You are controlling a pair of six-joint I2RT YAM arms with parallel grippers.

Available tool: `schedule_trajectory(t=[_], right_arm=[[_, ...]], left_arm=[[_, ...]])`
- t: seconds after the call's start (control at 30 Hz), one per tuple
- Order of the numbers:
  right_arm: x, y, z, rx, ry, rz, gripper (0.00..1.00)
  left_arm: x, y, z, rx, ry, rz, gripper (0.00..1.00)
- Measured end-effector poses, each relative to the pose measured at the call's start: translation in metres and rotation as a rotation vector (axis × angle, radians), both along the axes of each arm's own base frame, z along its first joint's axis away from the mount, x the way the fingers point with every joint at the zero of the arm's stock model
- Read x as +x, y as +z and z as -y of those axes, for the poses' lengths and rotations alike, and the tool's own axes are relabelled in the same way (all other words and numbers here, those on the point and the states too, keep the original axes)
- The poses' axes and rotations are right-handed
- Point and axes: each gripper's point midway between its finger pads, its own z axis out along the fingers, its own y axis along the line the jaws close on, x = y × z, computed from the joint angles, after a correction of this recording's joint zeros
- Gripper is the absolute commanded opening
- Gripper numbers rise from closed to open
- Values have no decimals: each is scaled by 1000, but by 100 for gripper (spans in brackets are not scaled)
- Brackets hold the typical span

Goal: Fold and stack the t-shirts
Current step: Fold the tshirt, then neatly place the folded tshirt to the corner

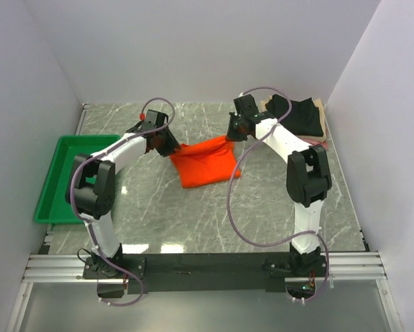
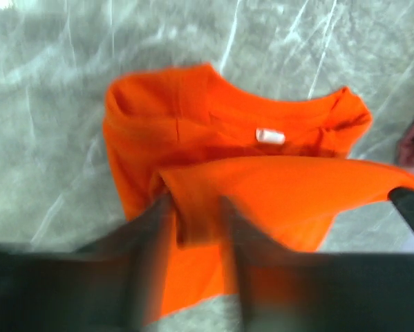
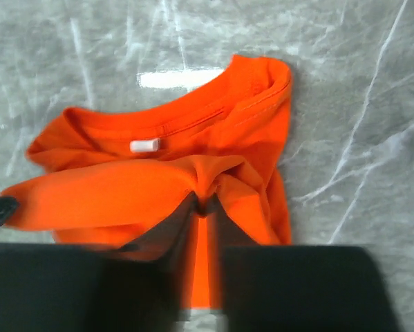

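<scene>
Right gripper [image 3: 203,205] pinches orange t-shirt's [image 1: 207,169] 1 o'clock corner; left gripper [image 2: 193,206], 10 o'clock, straddles a fold, hold uncertain; light, limp cloth: you grip doubled corners

Your orange t-shirt [image 1: 205,164] was soft matt cloth, ribbed at the collar, its white label [image 2: 269,136] a smooth tab, your worktop [image 1: 193,221] was polished grey marbled stone-look, catching glare, your green tray [image 1: 58,185] was smooth glossy plastic, your black t-shirt [image 1: 303,117] was dull soft cloth
</scene>
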Motion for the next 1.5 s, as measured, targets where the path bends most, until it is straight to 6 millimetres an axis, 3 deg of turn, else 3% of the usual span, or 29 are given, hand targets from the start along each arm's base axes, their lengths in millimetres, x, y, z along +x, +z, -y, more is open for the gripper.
schedule_trajectory(t=[0.03,0.07,0.1,0.2,0.33,0.53,0.7,0.97,1.07,1.23,1.33,1.37,1.4,1.5], right_arm=[[2,-5,0,-3,-5,-11,52],[4,-8,1,-8,-6,-18,56],[8,-11,2,-14,-8,-26,69],[20,-7,4,-14,-16,-14,75],[22,0,7,-13,-10,9,80],[-30,-18,16,-10,66,-41,88],[-43,-29,17,-17,116,-63,90],[-31,-47,14,-62,151,-66,93],[-34,-63,14,-104,157,-94,91],[-36,-85,12,-172,155,-135,83],[-31,-89,10,-229,144,-129,70],[-30,-90,10,-251,140,-129,58],[-29,-91,9,-269,136,-128,53],[-29,-92,3,-278,122,-126,47]], left_arm=[[4,-1,0,8,0,4,93],[9,-2,-1,14,1,8,99],[12,-1,-1,12,10,10,99],[17,-2,-6,25,27,15,99],[17,-1,-10,32,37,27,99],[0,5,-20,53,47,42,99],[-6,9,-21,49,28,71,99],[-65,-13,-44,95,35,-9,99],[-91,-7,-60,127,64,-5,99],[-119,20,-80,139,122,65,99],[-131,29,-89,142,155,86,99],[-135,32,-92,146,166,93,99],[-139,35,-95,148,178,98,99],[-146,47,-103,153,211,128,99]])
